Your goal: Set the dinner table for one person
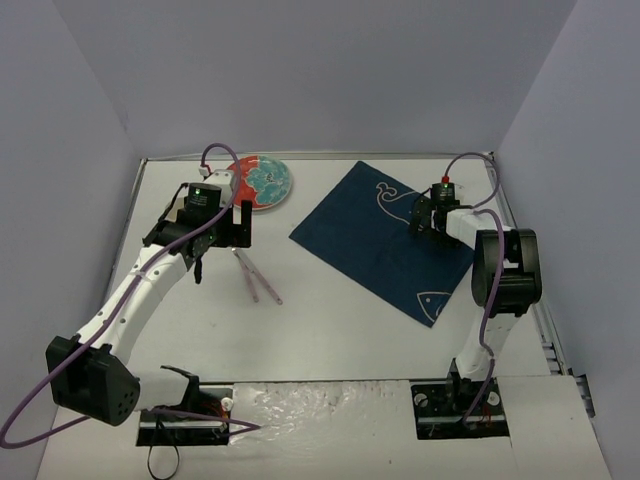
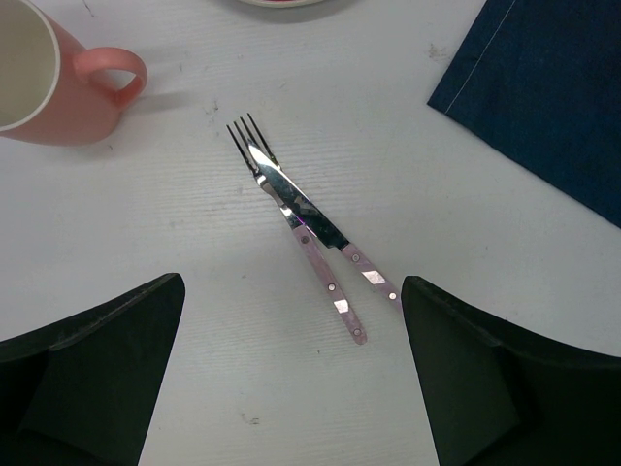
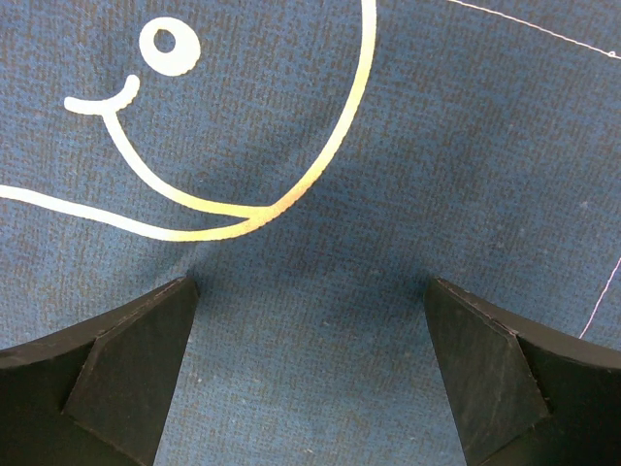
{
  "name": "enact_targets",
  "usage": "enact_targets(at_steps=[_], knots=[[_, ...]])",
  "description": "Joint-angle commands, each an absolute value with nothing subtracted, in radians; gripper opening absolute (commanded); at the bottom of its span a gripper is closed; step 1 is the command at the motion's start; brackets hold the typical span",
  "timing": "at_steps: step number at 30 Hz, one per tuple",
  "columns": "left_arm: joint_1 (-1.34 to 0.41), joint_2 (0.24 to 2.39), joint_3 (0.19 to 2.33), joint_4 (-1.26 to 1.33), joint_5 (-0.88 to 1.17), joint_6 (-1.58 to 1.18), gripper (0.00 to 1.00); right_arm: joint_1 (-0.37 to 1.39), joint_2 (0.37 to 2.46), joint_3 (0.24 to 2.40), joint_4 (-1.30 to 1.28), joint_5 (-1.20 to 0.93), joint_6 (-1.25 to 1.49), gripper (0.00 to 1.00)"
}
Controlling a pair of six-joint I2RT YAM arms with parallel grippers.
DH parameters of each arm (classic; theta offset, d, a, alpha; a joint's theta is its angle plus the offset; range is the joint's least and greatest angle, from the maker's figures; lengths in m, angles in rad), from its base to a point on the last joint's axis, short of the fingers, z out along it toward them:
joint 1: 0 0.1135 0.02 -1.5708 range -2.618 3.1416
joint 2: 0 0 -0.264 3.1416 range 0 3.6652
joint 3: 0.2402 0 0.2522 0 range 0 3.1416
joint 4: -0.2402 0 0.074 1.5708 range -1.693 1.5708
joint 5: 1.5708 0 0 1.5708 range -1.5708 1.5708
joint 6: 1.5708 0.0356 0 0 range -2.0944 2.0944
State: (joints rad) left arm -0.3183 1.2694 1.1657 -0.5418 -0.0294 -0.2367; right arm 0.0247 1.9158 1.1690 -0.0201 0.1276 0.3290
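The left tool [image 2: 292, 291] hangs spread wide above the fork [image 2: 325, 282] and knife [image 2: 310, 218], which lie crossed on the white bench [image 2: 146, 223], near the mug [image 2: 49, 87]. It is best to close on one pink handle where the two diverge, so that only one piece lifts. The right tool [image 3: 310, 282], also spread, rests on the blue mat [image 3: 388, 146], pinching nothing.

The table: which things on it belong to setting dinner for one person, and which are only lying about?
Belong to the job: placemat, plate, fork, knife, pink mug, and the table itself.
Only lying about: nothing loose that I can see. The rest is the robot's own left arm and right arm.
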Motion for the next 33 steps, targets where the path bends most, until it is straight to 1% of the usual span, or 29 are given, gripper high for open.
enact_targets(at_steps=[1, 5, 9, 16, 19, 21, 23, 28, 30, 31, 33], knots=[[-0.310, 1.260, 1.175, -0.499, -0.051, -0.236, 0.92, 0.014, 1.959, 1.201, -0.014, 0.128, 0.305, 1.00], [-0.310, 1.263, 1.175, -0.499, -0.052, -0.236, 0.92, 0.015, 1.941, 1.208, -0.015, 0.120, 0.305, 1.00], [-0.310, 1.266, 1.175, -0.497, -0.055, -0.236, 0.92, 0.015, 1.849, 1.196, -0.017, 0.115, 0.315, 1.00], [-0.308, 1.271, 1.171, -0.489, -0.063, -0.251, 0.92, 0.022, 1.569, 1.207, -0.027, 0.066, 0.316, 1.00], [-0.304, 1.262, 1.149, -0.461, -0.057, -0.276, 0.92, 0.037, 1.414, 1.204, -0.018, 0.031, 0.314, 1.00], [-0.302, 1.252, 1.137, -0.429, -0.060, -0.293, 0.92, 0.044, 1.349, 1.168, -0.006, 0.011, 0.316, 1.00], [-0.301, 1.240, 1.117, -0.389, -0.070, -0.326, 0.92, 0.046, 1.240, 1.121, 0.077, -0.029, 0.346, 1.00], [-0.290, 1.221, 1.048, -0.262, -0.075, -0.500, 0.97, 0.051, 0.976, 0.857, 0.333, -0.150, 0.446, 1.00], [-0.284, 1.231, 1.018, -0.191, -0.072, -0.548, 0.97, 0.059, 0.924, 0.741, 0.420, -0.206, 0.470, 1.00], [-0.283, 1.238, 1.010, -0.164, -0.077, -0.604, 0.97, 0.066, 0.886, 0.705, 0.473, -0.212, 0.494, 1.00], [-0.275, 1.284, 1.007, -0.085, -0.083, -0.684, 0.97, 0.074, 0.859, 0.660, 0.502, -0.246, 0.547, 1.00]])
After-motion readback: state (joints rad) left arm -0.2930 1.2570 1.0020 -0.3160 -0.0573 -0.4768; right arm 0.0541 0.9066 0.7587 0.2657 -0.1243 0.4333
